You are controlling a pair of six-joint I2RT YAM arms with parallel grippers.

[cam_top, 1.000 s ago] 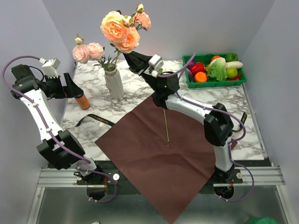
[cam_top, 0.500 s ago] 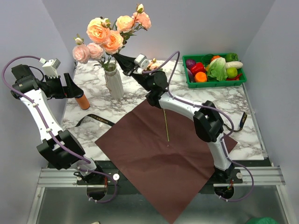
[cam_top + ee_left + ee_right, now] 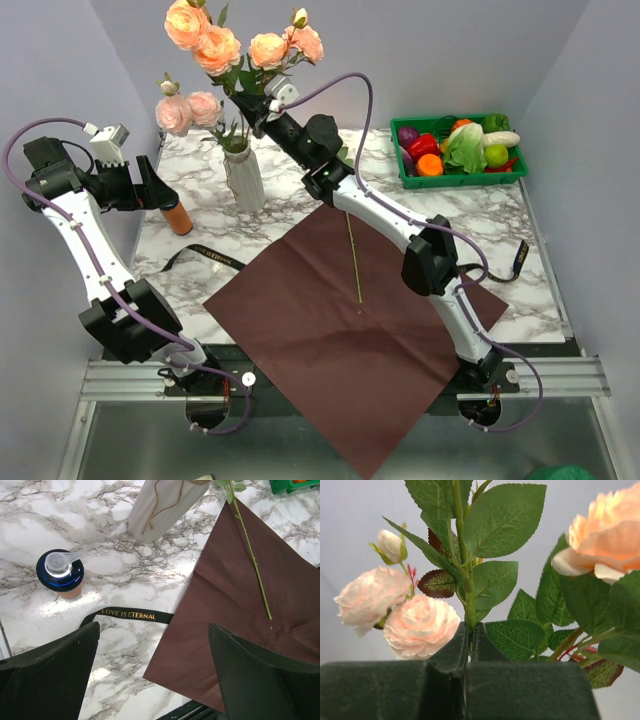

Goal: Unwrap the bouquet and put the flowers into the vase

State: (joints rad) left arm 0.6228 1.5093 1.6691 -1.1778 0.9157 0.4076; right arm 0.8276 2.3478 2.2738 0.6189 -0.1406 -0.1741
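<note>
The right gripper is clamped together on a leafy green stem of the flowers, a cluster of peach roses held high above the far left part of the table. Just below it stands the vase, white and ribbed, near the far edge toward the left corner. Two pale pink roses and a bud lean out to the vase's left. The held stems reach down toward the vase mouth, though leaves hide whether their ends are inside it.

Nearer the front, the dark red paper lies spread flat, its near corner hanging over the table's front edge. A lone stem lies on it. A black ribbon with gold lettering lies on the marble at the paper's left corner.

The left gripper hovers over the left edge with its fingers wide apart, holding nothing, beside an orange bottle. A green crate of vegetables sits at the far right corner.
</note>
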